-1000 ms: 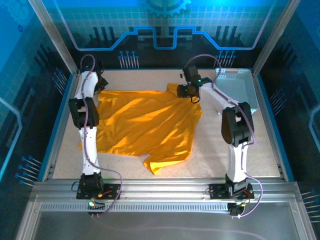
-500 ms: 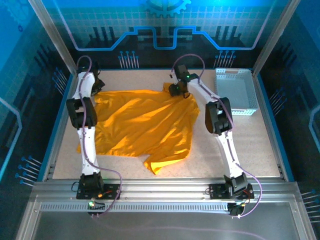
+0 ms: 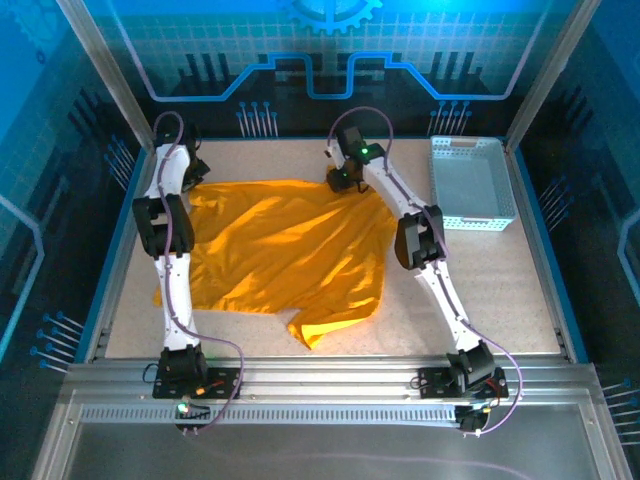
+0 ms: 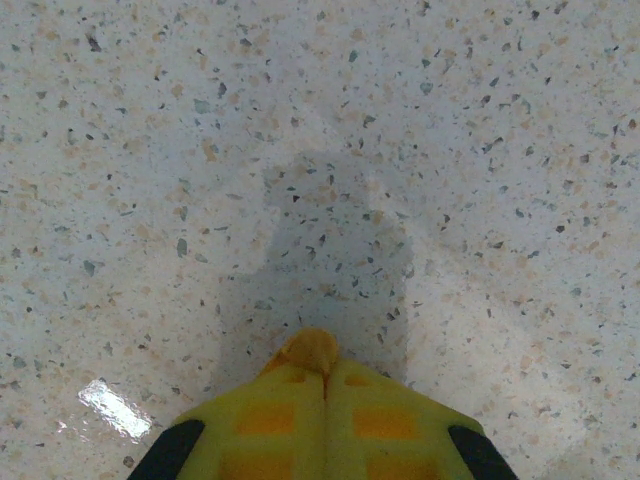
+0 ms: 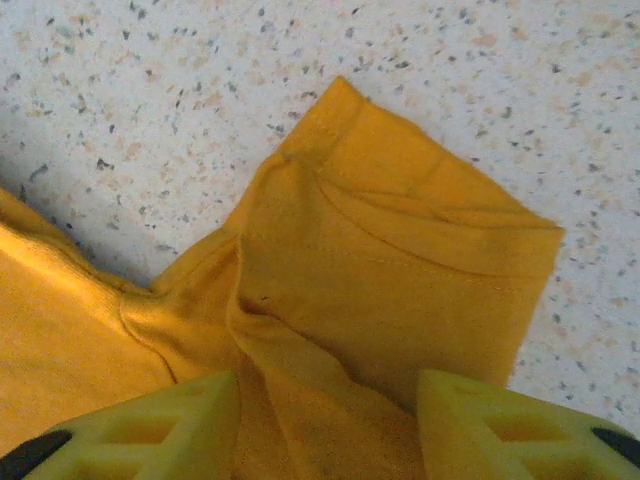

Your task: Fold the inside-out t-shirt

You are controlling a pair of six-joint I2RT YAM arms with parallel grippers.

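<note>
Jaws of the left gripper are pressed together, pinching a small nub of the t-shirt over the speckled table. Those of the right gripper stand apart, straddling a sleeve. The t-shirt lies spread between the 2 arms.

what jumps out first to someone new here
A bright orange t-shirt sprawls crumpled across the speckled table. Jaws of the right arm stand open astride its far sleeve, while those of the left arm are shut at the far left corner, an orange nub pinched at their tips. A pale basket sits far right.
</note>
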